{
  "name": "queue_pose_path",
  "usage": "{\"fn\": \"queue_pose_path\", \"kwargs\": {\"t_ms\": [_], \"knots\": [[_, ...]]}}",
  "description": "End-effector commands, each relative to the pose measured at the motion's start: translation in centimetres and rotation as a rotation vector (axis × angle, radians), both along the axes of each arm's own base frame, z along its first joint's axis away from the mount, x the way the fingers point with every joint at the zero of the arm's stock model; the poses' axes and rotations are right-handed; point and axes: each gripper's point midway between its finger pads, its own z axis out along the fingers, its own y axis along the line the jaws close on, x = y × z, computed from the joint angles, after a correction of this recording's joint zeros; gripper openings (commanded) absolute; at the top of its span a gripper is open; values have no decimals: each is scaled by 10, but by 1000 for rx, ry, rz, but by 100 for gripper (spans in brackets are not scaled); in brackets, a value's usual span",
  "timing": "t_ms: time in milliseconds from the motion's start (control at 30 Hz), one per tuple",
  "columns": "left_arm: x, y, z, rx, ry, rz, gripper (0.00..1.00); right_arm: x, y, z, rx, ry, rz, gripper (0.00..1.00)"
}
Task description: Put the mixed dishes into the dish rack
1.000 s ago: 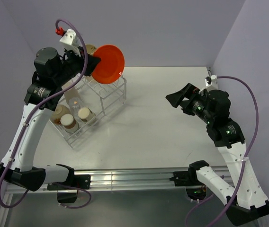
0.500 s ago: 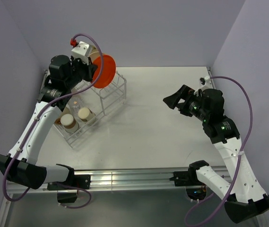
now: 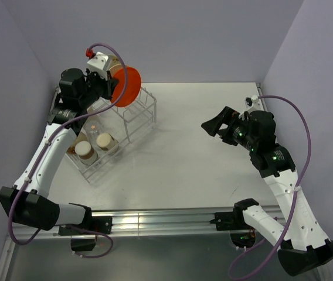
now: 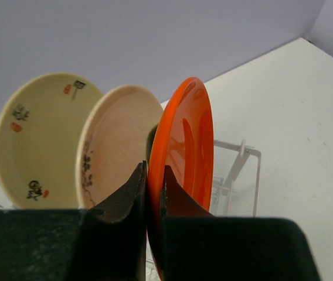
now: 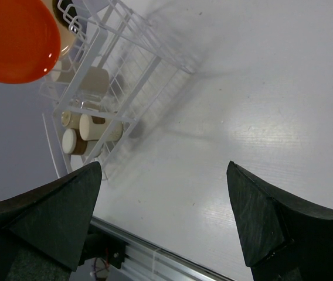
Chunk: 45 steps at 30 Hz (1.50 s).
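Orange plate, upright on its edge, is clamped at the rim by the left gripper over the tall far-left section of the white dish rack, just beside two standing cream plates. The right gripper hovers over the table at the right, its fingers spread wide apart.

Table: open from rack rightward to the wall. Rack, tall section: cream plates upright, orange plate just beside them, narrow gap between. Low tray: cups crowd it.
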Motion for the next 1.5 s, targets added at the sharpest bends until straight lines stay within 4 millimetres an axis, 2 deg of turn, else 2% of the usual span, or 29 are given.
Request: {"fn": "queue_pose_path", "kwargs": {"t_ms": [0,300,700,900,1000,1033,1133,1233,1300,1433,1467], "knots": [[1,-11,10,8,-77,-85,0,3,0,6,-5,-40,7,94],[4,-13,-4,12,-57,-100,0,2,1,0,0,-27,12,94],[12,-19,-30,-7,40,-112,0,-3,-1,3,2,-38,10,94],[16,-20,-31,-8,63,-111,4,-7,-3,4,1,-44,6,94],[13,-18,-30,-19,63,-99,30,-9,-3,5,4,-48,10,94],[11,-17,-29,-22,60,-94,44,-10,-3,6,5,-51,10,94],[6,-15,-28,-26,56,-84,62,-11,-3,7,8,-53,12,94],[2,-12,-29,-26,65,-75,75,-14,-2,9,12,-58,16,94],[-2,-10,-26,-33,61,-65,99,-15,-3,8,12,-53,17,94],[-10,-3,-18,-51,32,-29,99,-19,-4,10,14,-62,16,95],[-15,-1,-9,-57,12,-25,99,-21,-4,10,13,-61,16,95]]}}
